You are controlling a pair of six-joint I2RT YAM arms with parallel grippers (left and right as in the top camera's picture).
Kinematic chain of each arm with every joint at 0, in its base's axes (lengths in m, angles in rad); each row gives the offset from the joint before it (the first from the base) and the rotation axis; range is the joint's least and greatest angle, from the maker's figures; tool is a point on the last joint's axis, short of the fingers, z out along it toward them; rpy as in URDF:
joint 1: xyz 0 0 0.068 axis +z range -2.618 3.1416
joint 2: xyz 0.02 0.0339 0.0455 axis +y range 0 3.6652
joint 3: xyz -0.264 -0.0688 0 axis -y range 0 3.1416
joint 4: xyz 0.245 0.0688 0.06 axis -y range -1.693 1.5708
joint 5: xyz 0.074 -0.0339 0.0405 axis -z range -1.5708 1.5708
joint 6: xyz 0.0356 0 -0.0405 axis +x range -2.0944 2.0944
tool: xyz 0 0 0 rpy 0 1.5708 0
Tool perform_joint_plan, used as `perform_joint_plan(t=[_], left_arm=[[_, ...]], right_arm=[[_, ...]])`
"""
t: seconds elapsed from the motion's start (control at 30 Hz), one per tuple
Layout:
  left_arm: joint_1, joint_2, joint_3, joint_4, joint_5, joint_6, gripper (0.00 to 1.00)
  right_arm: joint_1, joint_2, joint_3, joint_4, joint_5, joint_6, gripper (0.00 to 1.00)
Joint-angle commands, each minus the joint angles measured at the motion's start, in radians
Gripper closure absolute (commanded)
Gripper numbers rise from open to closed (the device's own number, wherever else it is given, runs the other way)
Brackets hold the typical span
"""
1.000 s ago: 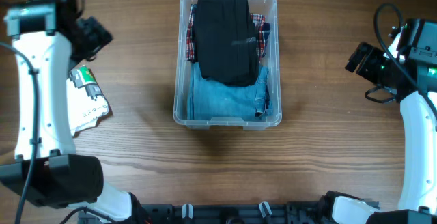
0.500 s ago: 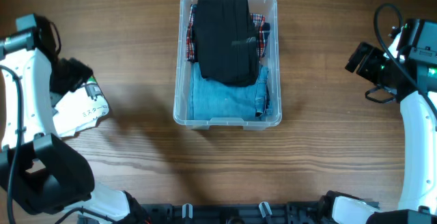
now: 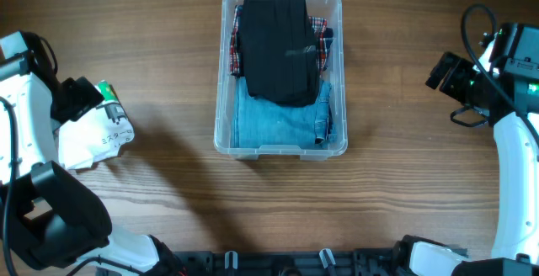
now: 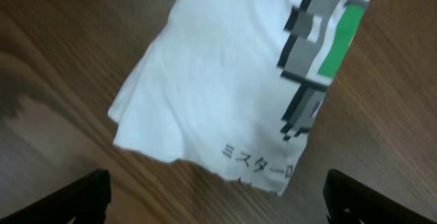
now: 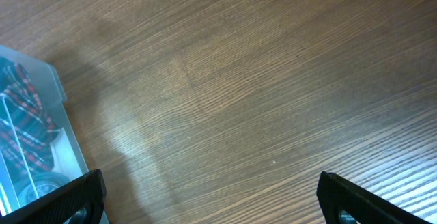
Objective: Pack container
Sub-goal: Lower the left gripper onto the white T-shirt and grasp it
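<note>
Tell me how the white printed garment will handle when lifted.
The white printed garment is probably floppy: its folded layers lie uneven, so one pinch may let it sag or unfold. It looks thin and light. Lying flat on the table, it should not roll.

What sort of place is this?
Probably a robot test bench: a left arm and right arm flank a wooden table holding a clear container of folded clothes and a white printed garment.
</note>
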Motion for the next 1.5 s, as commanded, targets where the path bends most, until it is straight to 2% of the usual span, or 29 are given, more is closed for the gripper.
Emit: perform_joint_plan(t=[0.0,0.3,0.5,0.77,1.0,1.1,1.2,1.23,1.3,1.47], left_arm=[[0.003,0.006,-0.038,0.053,-0.004,0.071,0.0],[0.003,0.052,-0.173,0.243,-0.005,0.07,0.0],[0.003,0.127,-0.207,0.309,-0.005,0.07,0.0],[0.003,0.245,-0.208,0.334,0.018,0.07,0.0],[0.003,0.254,-0.208,0.314,0.021,0.071,0.04],[0.003,0.254,-0.208,0.309,0.022,0.071,0.11],[0.003,0.254,-0.208,0.307,0.022,0.071,0.25],[0.003,0.254,-0.208,0.306,0.022,0.071,0.35],[0.003,0.254,-0.208,0.303,0.021,0.071,0.68],[0.003,0.254,-0.207,0.298,0.022,0.069,0.74]], right_arm=[[-0.005,0.005,0.01,0.004,0.01,-0.002,0.0],[-0.005,0.005,0.01,0.004,0.01,-0.002,0.0],[-0.005,0.005,0.01,0.004,0.01,-0.002,0.0],[-0.005,0.005,0.01,0.004,0.01,-0.002,0.0],[-0.005,0.005,0.01,0.004,0.01,-0.002,0.0],[-0.005,0.005,0.01,0.004,0.01,-0.002,0.0],[-0.005,0.005,0.01,0.004,0.01,-0.002,0.0],[-0.005,0.005,0.01,0.004,0.01,-0.002,0.0],[-0.005,0.005,0.01,0.004,0.01,-0.002,0.0],[-0.005,0.005,0.01,0.004,0.01,-0.001,0.0]])
